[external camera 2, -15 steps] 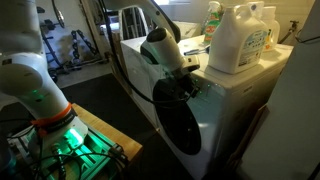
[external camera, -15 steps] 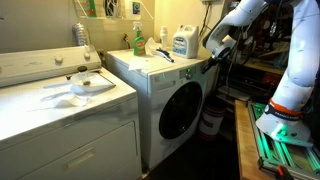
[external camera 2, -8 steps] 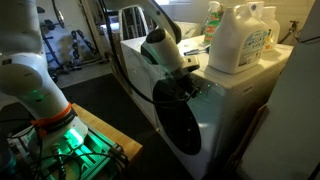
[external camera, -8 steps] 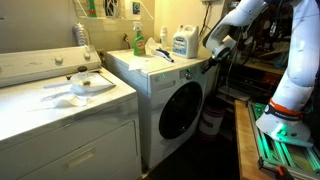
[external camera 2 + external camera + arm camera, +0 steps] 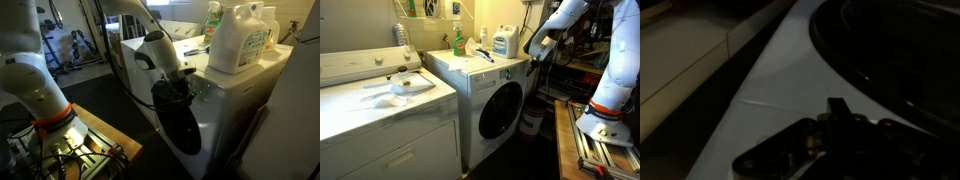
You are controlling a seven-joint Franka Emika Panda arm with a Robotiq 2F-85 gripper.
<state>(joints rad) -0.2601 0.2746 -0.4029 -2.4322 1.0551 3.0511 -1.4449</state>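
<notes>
My gripper [image 5: 533, 54] is at the top corner of the white front-load washer [image 5: 470, 95], clear of the upper edge of its round dark door [image 5: 501, 110]. In an exterior view the gripper [image 5: 178, 86] sits just above the door [image 5: 186, 122], which is shut. The wrist view is dark: it shows the white washer front [image 5: 770, 80], the door's dark glass [image 5: 900, 50] and the black gripper [image 5: 835, 115] low in the picture. The fingers do not grip the door edge.
A white detergent jug [image 5: 238, 38] and a green bottle [image 5: 458, 39] stand on the washer top, with a blue-labelled jug [image 5: 502, 41]. A white dryer [image 5: 380, 110] with a cloth and bowl stands beside it. The robot base [image 5: 605, 100] is on a wooden table.
The gripper has shifted slightly away from the washer front and the door's edge has stayed where it was. The green light at the robot's base has gone out.
</notes>
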